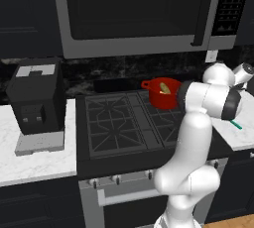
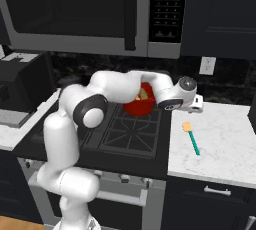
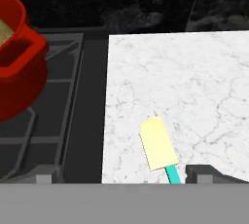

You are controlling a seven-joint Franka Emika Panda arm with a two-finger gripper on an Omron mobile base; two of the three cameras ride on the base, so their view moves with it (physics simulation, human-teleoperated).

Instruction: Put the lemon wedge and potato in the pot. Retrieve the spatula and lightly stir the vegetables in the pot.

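Already we see yellowish food inside the red pot (image 2: 140,105) on the stove's back burner, while the spatula (image 2: 191,137) lies untouched on the marble desk at three o'clock of it, our pincer (image 2: 199,105) hovering above, grip state unclear, stirring remaining.

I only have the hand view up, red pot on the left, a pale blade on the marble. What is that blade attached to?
Observer: The spatula; the right base view shows its whole teal handle lying flat on the white counter.
Operator: Anything in the pot?
Observer: Yes, the left base view looks into the pot and shows something yellowish inside.
Operator: Where does the pot sit?
Observer: On the stove, at its back right, under the microwave.
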